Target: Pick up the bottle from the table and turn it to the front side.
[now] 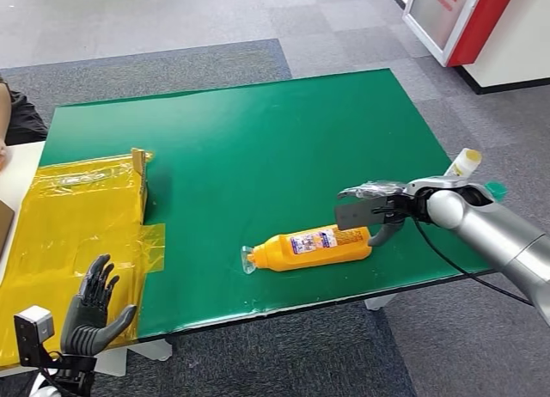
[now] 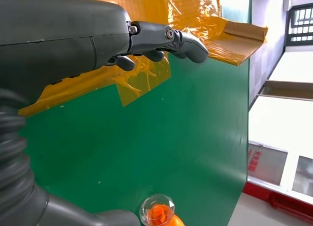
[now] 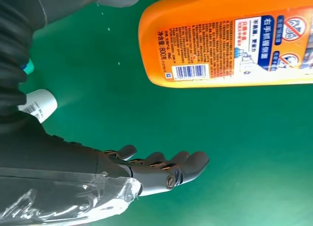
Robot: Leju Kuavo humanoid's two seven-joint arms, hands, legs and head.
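Observation:
An orange bottle (image 1: 314,247) lies on its side on the green table (image 1: 259,148), clear cap toward my left, its back label with barcode facing up. In the right wrist view the bottle (image 3: 229,40) shows its printed label and barcode. My right hand (image 1: 373,210) hovers just beyond the bottle's base end, fingers spread, holding nothing; its fingers (image 3: 166,167) are apart from the bottle. My left hand (image 1: 91,311) stands open near the table's front left corner. The bottle's clear cap (image 2: 157,210) appears in the left wrist view beyond my left hand (image 2: 110,35).
A cardboard box wrapped in yellow film (image 1: 71,234) lies on the table's left part. A small white and yellow bottle (image 1: 464,162) stands at the right edge behind my right arm. A person's arm (image 1: 6,113) is at far left. A red and white cabinet (image 1: 467,19) stands far right.

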